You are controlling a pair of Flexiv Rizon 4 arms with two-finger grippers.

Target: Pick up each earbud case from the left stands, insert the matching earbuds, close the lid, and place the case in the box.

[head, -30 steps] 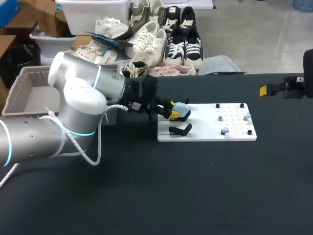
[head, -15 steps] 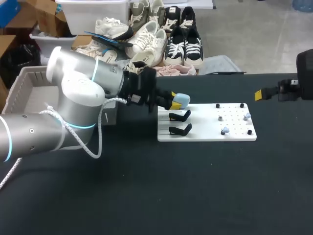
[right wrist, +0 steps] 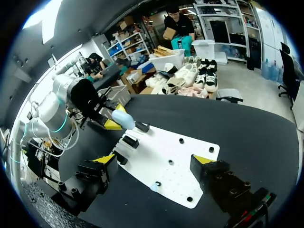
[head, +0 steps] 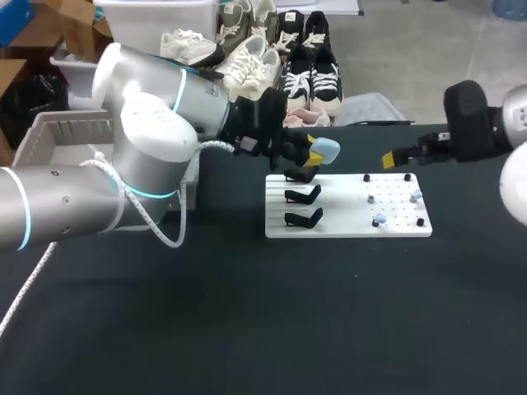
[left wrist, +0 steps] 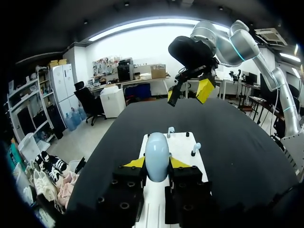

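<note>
A pale blue earbud case (head: 326, 149) hangs in the air above the far left of the white board (head: 342, 214), with my left gripper (head: 316, 153) shut on it. In the left wrist view the closed case (left wrist: 157, 154) stands upright between the yellow tips. Three black stands (head: 303, 196) at the board's left are bare. Small earbuds (head: 379, 220) sit on pegs at the board's right. My right gripper (head: 398, 156) hovers open above the board's far right edge, with nothing between its fingers; from it the case (right wrist: 123, 119) lies ahead beyond the board (right wrist: 166, 161).
A grey basket (head: 49, 156) stands at the table's far left behind my left arm. Black pegs (head: 407, 177) stick up at the board's corners. Black tabletop (head: 288, 313) stretches toward the near edge.
My left gripper has lifted the case off the middle stand and carried it up and to the right. My right arm has swung in from the right edge toward the board.
</note>
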